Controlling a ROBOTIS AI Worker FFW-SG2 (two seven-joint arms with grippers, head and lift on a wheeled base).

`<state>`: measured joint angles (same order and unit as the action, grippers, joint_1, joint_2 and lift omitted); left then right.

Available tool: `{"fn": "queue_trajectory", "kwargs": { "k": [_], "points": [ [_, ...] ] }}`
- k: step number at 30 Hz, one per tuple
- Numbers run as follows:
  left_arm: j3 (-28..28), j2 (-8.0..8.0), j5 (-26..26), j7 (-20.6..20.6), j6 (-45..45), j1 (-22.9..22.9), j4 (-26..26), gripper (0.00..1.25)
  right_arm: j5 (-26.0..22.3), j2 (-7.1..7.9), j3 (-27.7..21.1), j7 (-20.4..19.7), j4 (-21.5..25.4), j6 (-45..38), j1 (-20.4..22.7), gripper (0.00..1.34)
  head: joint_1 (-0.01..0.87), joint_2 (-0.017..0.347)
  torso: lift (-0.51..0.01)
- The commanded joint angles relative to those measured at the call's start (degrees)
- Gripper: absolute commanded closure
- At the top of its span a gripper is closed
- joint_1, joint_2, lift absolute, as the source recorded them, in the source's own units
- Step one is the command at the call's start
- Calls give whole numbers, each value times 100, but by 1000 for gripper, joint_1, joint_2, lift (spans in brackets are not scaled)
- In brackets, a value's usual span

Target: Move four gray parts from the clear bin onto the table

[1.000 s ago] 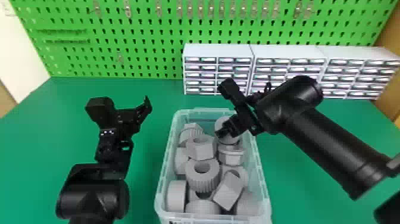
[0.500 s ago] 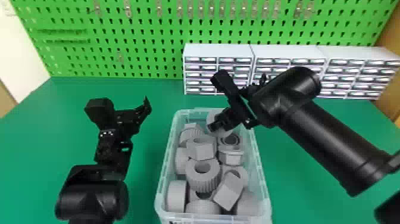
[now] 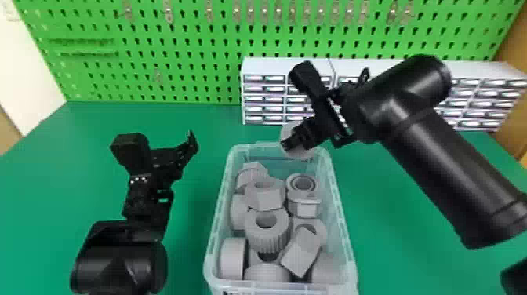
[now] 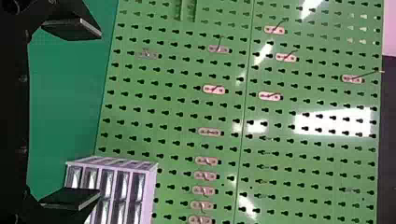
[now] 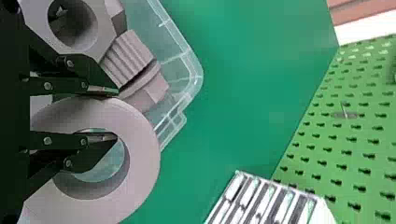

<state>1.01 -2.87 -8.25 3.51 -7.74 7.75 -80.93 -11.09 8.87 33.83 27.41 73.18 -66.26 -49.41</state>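
Right pincer: my fingers [image 5: 100,136] close on a gray ring's wall, one through its hole, one outside.
Gray ring: between my right pincer's [image 3: 292,144] tips, over the clear bin's [image 3: 350,235] far end.
Other gray parts: heaped in the bin, nearer me than the ring.
Left pincer [image 3: 187,151]: spread wide, left of the bin.
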Motion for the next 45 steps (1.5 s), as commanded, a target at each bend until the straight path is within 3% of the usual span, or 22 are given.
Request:
{"fn": "queue_trajectory", "kwargs": {
  "k": [1, 45],
  "points": [
    [4, -12, -2, 0, 0, -28, -2, 98, 142, 28, -350, 1, 250, -344, 64, 1072, 693, 72, -52],
    [30, -12, -28, 9, 0, -115, 7, 98, 1707, 274, -2970, 1, 1278, -1196, 1197, 1072, 693, 72, -52]
  ]
}}
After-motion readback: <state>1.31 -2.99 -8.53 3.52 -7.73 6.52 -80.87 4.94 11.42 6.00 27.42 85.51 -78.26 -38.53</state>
